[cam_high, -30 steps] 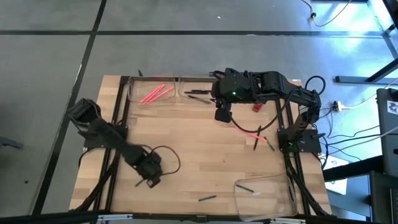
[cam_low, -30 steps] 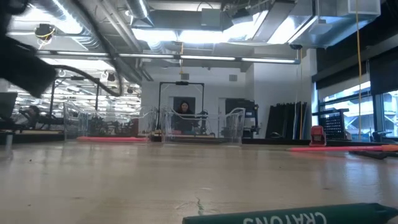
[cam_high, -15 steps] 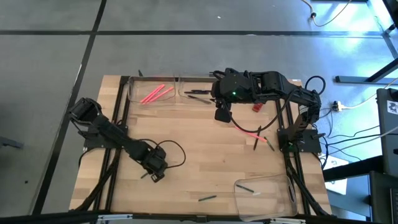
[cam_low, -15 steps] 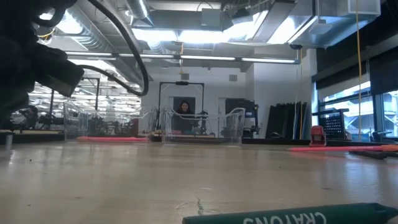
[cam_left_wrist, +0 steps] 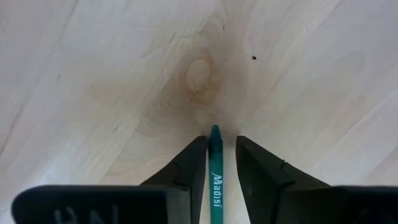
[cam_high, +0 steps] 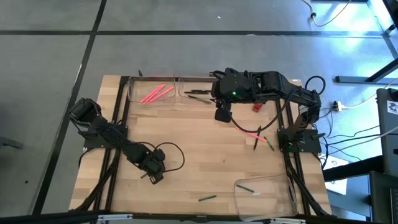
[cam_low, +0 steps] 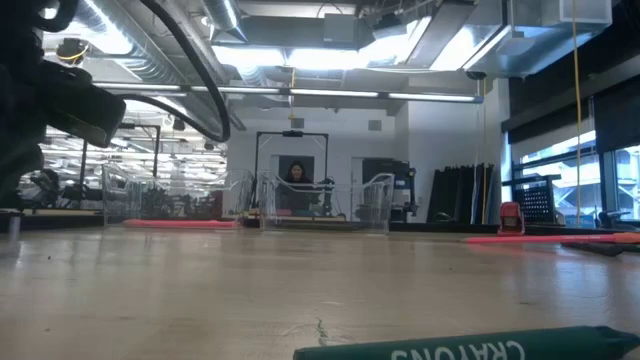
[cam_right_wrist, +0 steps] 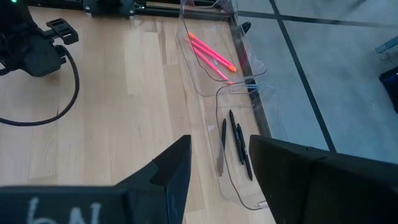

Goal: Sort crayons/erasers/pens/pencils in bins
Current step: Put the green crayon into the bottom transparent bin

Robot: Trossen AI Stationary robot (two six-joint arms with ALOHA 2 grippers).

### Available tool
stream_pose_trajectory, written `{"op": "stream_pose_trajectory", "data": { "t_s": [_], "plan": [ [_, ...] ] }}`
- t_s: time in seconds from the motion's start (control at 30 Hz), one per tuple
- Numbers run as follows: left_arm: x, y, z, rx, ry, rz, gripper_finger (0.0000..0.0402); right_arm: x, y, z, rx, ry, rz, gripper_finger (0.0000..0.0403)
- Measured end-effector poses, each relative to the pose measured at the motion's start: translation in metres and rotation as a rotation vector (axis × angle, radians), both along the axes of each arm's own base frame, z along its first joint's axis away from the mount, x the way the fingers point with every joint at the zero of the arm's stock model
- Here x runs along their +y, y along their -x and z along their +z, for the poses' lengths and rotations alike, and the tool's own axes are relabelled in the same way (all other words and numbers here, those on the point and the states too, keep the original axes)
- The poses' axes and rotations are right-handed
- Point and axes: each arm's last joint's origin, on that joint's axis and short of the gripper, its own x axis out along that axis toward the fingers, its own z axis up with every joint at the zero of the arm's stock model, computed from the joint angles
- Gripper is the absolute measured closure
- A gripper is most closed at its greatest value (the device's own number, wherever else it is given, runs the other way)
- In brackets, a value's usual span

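Observation:
My left gripper [cam_high: 153, 173] is at the table's near left, part open around a dark green crayon [cam_left_wrist: 216, 168], which sticks out beside it in the high view [cam_high: 144, 177]. My right gripper [cam_high: 222, 116] hangs open and empty just on the near side of the middle bin [cam_high: 198, 96], which holds black pens [cam_right_wrist: 236, 144]. The far-left bin [cam_high: 152, 93] holds pink sticks [cam_right_wrist: 208, 53]. A third bin [cam_high: 264, 193] at the near right holds one dark stick. Loose on the wood lie a pink stick [cam_high: 252, 134], a dark stick [cam_high: 257, 144] and a green crayon [cam_high: 207, 198]. My left gripper has its two fingers open on either side of the green crayon's shaft [cam_left_wrist: 216, 163]. The crayon lies flat, crosswise to the fingers, and its pointed tip [cam_left_wrist: 215, 130] points out along the wood. It is not clear of the table.
A small red block [cam_high: 256, 107] lies under the right arm. Black cables loop beside both grippers [cam_high: 174, 155]. The loose green crayon lies close in front of the low camera [cam_low: 470, 347]. A person sits in the room beyond the table [cam_low: 295, 175].
My left gripper has gone a little toward the table's far right, and its fingers have opened a little. My right arm has kept still.

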Motion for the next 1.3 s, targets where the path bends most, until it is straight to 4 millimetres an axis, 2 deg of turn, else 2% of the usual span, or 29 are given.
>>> {"op": "stream_pose_trajectory", "data": {
  "t_s": [0.3,0.57,0.67,1.03,1.3],
  "plan": [
    [-0.005,0.002,0.001,0.004,0.003,-0.02,0.0318,0.0,0.0,0.0,0.0,0.0,0.0,0.0238],
    [-0.005,0.002,0.018,0.098,-0.053,-0.017,0.0318,0.0,0.0,0.0,0.0,-0.001,0.0,0.0238],
    [-0.008,0.002,0.019,0.108,-0.01,0.006,0.0318,0.0,0.0,0.0,0.0,-0.001,-0.001,0.0238],
    [-0.017,0.004,0.02,0.05,-0.025,0.028,0.0318,0.0,0.0,0.0,-0.001,-0.003,-0.002,0.0238],
    [-0.017,0.003,0.018,0.034,-0.055,0.046,0.0318,0.0,0.0,0.0,0.0,-0.001,0.0,0.0238]
  ]
}}
